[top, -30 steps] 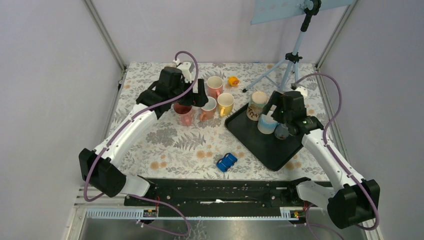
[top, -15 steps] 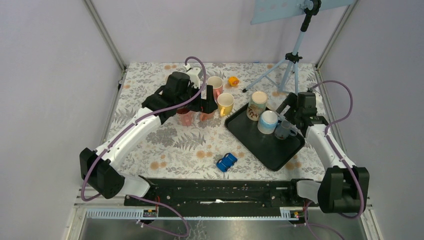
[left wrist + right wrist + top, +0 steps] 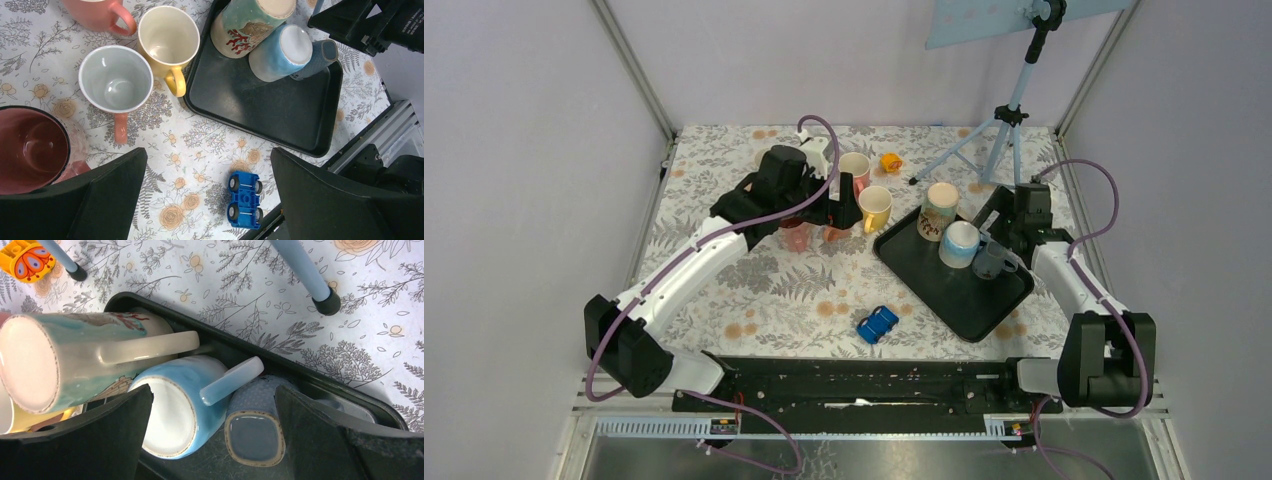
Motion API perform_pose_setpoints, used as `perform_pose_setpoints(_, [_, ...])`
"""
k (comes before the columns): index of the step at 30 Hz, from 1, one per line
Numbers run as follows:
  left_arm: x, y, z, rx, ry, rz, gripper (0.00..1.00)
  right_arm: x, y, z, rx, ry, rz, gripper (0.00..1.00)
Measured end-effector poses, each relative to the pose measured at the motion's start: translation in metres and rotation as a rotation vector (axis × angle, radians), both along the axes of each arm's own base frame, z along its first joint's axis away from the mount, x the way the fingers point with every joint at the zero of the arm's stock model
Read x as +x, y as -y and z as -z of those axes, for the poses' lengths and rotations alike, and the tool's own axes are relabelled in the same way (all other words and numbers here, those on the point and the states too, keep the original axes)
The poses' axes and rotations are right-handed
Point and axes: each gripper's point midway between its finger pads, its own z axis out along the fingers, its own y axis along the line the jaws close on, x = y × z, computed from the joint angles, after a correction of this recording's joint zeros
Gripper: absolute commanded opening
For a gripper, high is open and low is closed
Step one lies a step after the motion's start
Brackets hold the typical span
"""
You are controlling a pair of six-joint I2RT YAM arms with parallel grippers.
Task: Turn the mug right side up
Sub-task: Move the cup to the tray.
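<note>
Three mugs stand bottom-up on the black tray (image 3: 954, 300): a tall cream and teal mug (image 3: 940, 208), a light blue mug (image 3: 960, 243) and a dark grey-blue square mug (image 3: 994, 260). In the right wrist view the tall mug (image 3: 65, 360), the blue mug (image 3: 175, 410) and the square mug (image 3: 255, 435) lie close together. My right gripper (image 3: 214, 400) is open and empty above the blue and square mugs, at the tray's far right (image 3: 1002, 232). My left gripper (image 3: 207, 165) is open and empty, hovering over the upright mugs (image 3: 839, 210).
Upright mugs stand on the floral table: pink (image 3: 97, 12), yellow (image 3: 167, 35), salmon with a pale inside (image 3: 116, 80) and dark red (image 3: 30, 150). A blue toy car (image 3: 877, 323) lies near the front. An orange toy (image 3: 890, 161) and a tripod (image 3: 999, 140) stand at the back.
My right gripper has come down and shifted a little right near the tray's mugs. My left gripper has shifted a little right over the upright mugs.
</note>
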Motion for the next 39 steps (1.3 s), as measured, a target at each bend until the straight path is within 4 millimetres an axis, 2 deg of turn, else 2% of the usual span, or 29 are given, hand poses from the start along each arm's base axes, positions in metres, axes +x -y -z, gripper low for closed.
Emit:
perform_pose_setpoints(7, [-0.002,0.001,0.002,0.003,-0.005,0.005,0.99,0.001,0.01,0.013,0.009,-0.017,0.035,1.0])
perform_pose_setpoints(13, [-0.003,0.002,0.003,0.002,-0.006,0.009,0.99,-0.007,0.0,0.021,0.062,-0.029,0.006,1.0])
perform_pose_setpoints(24, [-0.005,0.002,0.008,0.006,-0.012,0.013,0.99,-0.052,-0.023,0.021,0.208,-0.009,0.002,1.0])
perform_pose_setpoints(28, [-0.005,0.002,0.007,0.004,-0.01,0.014,0.99,-0.061,-0.03,0.018,0.23,-0.01,-0.003,1.0])
perform_pose_setpoints(31, [-0.006,0.003,0.006,0.002,-0.008,0.015,0.99,-0.068,-0.045,0.018,0.219,-0.023,-0.045,1.0])
perform_pose_setpoints(35, [-0.006,0.003,0.006,0.002,-0.008,0.017,0.99,-0.082,-0.076,0.02,0.218,-0.057,-0.126,1.0])
perform_pose_setpoints(39, [-0.007,0.004,0.006,0.001,-0.01,0.017,0.99,-0.097,-0.09,0.03,0.201,-0.098,-0.145,1.0])
